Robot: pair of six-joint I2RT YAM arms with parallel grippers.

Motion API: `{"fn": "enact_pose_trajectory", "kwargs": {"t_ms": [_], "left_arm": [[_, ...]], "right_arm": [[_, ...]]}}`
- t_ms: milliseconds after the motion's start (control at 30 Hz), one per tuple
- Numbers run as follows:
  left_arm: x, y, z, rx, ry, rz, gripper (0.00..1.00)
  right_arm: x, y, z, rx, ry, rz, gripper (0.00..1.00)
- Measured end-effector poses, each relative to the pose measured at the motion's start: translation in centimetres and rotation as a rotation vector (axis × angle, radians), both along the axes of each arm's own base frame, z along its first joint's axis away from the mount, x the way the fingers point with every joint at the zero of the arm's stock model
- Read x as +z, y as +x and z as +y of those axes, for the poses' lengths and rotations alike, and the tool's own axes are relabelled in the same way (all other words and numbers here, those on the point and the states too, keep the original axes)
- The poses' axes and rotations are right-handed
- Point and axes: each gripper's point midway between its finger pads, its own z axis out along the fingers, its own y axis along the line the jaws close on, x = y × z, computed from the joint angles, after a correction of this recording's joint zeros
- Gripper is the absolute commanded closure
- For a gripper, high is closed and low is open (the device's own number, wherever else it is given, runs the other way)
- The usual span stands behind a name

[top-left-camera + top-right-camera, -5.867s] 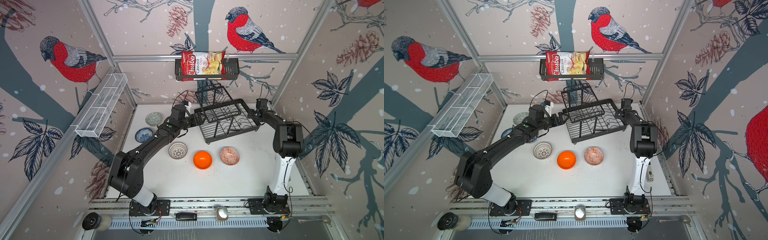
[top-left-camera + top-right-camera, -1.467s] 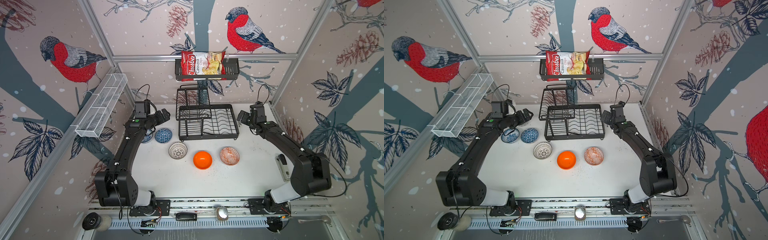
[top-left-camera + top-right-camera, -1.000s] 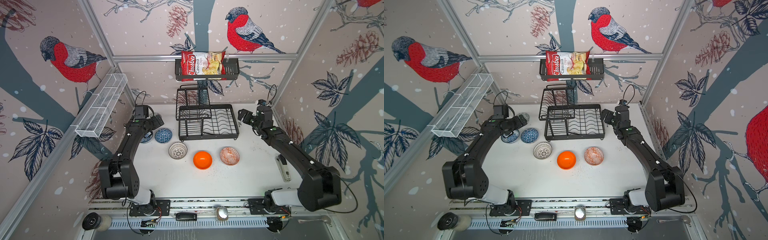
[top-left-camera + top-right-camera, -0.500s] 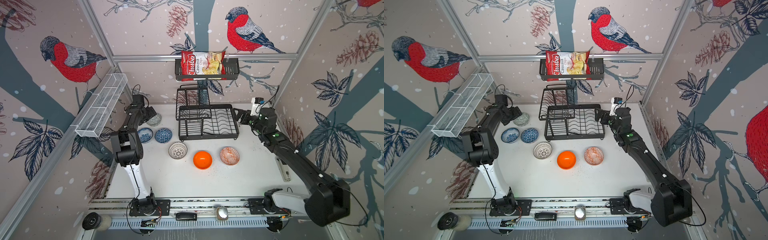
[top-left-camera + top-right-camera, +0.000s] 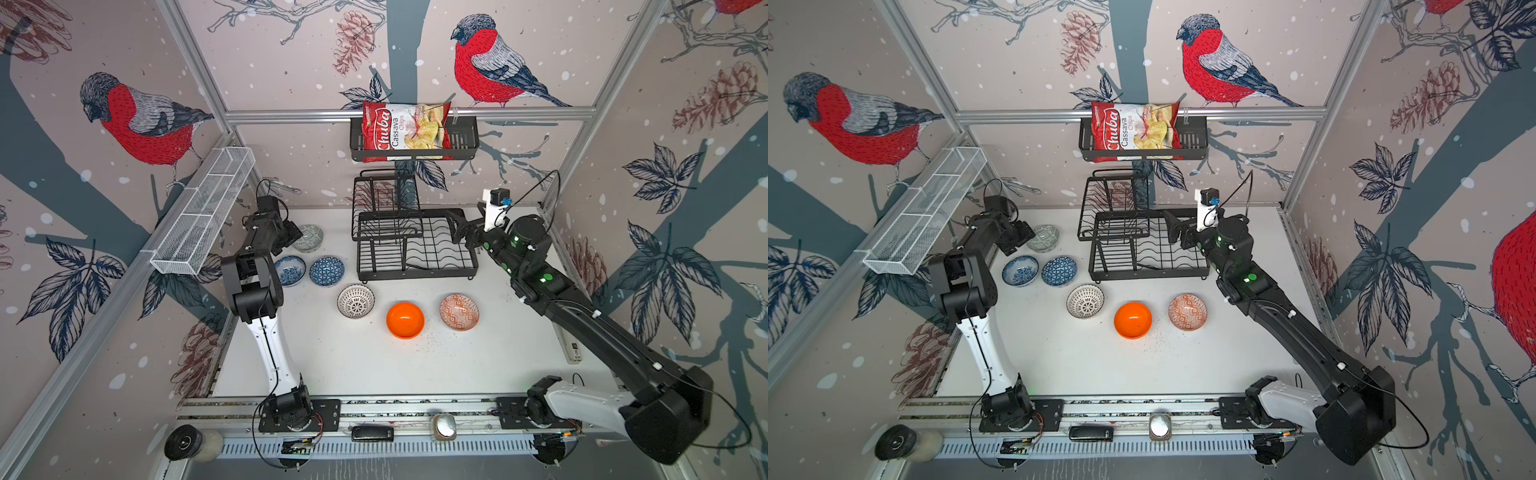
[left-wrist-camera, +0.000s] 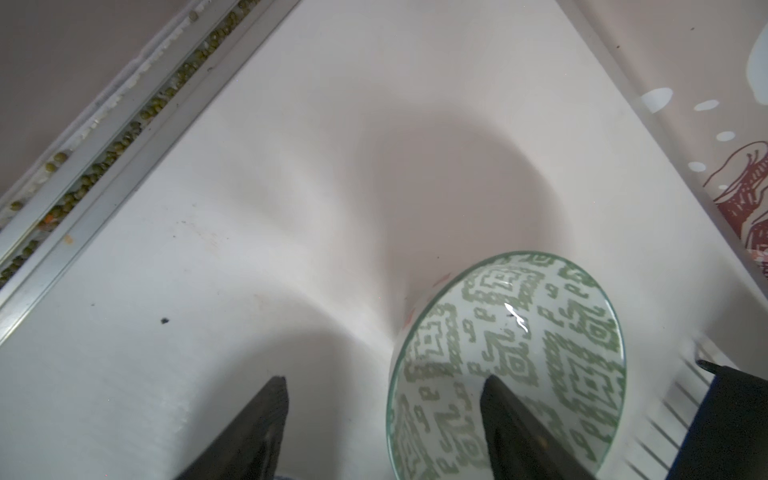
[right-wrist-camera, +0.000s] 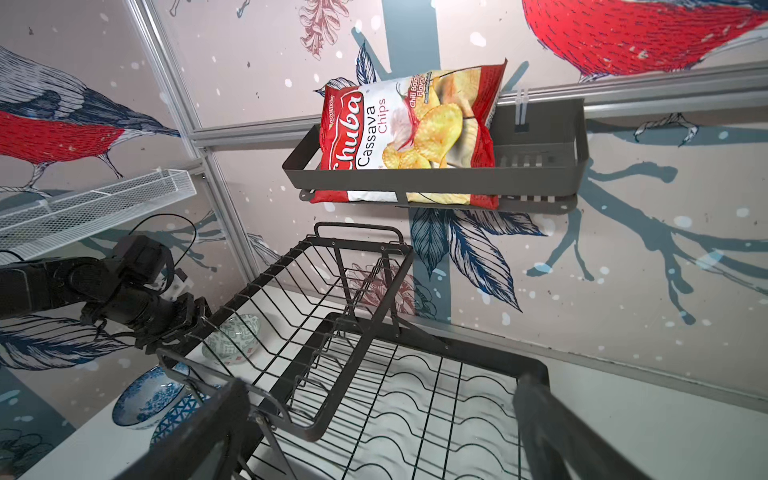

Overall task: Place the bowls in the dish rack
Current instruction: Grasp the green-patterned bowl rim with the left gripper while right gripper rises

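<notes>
Rim of grey-green bowl (image 6: 540,353) sits inside part-open left claw (image 6: 384,380); right claw (image 7: 382,384) gapes.

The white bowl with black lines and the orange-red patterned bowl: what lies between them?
The plain orange bowl sits between the white lined bowl and the orange-red patterned bowl, touching neither, in both top views.

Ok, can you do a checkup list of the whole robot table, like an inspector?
Surface: white table, a few dark specks by the orange bowl.
Job's things: six bowls on the table, none in the empty dish rack.
Clutter: chips bag in a black wall basket; white mesh basket on the side wall.
Grippers: left gripper open, straddling the green bowl's rim; right gripper open at the rack's right end.
Cables: a black cable loops at each wrist, off the bowls.
Surroundings: bird wallpaper, metal frame.
</notes>
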Motion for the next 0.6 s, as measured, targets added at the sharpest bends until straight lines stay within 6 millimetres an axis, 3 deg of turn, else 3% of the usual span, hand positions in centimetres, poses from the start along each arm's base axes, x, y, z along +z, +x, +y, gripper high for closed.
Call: {"fn": "enact_pose_trajectory", "kwargs": {"t_ms": [133,267,467,600], "left_arm": [[-0.8,0.3,-0.1,-0.011,-0.008,0.005,0.35],[-1.9,0.4,-0.3,-0.017,-0.025,0.017,0.45],[-2.5,0.7,-0.4,-0.02,-0.034,0.023,0.71],[-2.5,0.7,-0.4,-0.027,-0.03,0.023,0.79]], "right_arm": [[0.1,0.4,-1.3,-0.074,-0.022,-0.001,0.0],[0.4,-0.8,-3.0,-0.108,0.012,-0.039,0.0],[0.7,0.2,-4.7,-0.189,0.014,-0.045,0.0],[0.4,0.9,-4.8,-0.208,0.017,-0.017,0.0]]}}
